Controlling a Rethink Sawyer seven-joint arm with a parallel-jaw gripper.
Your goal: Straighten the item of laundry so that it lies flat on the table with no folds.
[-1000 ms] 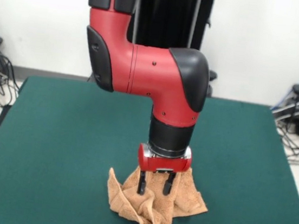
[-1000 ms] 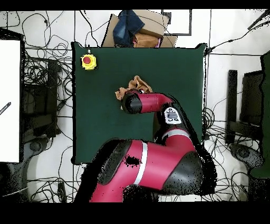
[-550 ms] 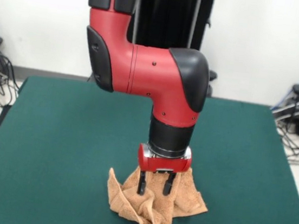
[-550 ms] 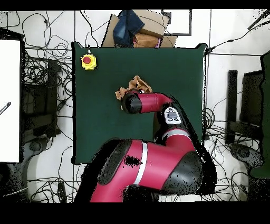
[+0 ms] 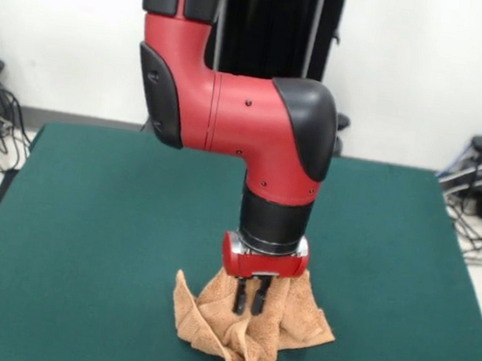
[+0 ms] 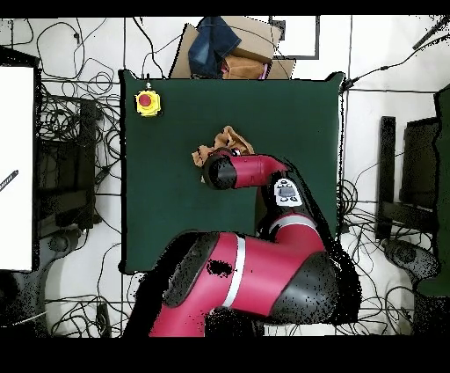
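In the overhead view the arm [image 6: 255, 171] covers most of the towel [image 6: 230, 139]; the gripper beneath it is hidden entirely.

My gripper [image 5: 249, 303] is pressed into the crumpled towel [image 5: 295, 315] beneath it; bare table [image 5: 96, 215] lies open on every side.

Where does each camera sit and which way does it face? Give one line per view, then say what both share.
Front view: across the table from the robot, facing it; the red and black arm comes down from above, gripper partly open at the crumpled towel.
Overhead view: above the table, looking straight down; the arm fills the lower picture and covers most of the towel.
Both share: table, towel, arm.
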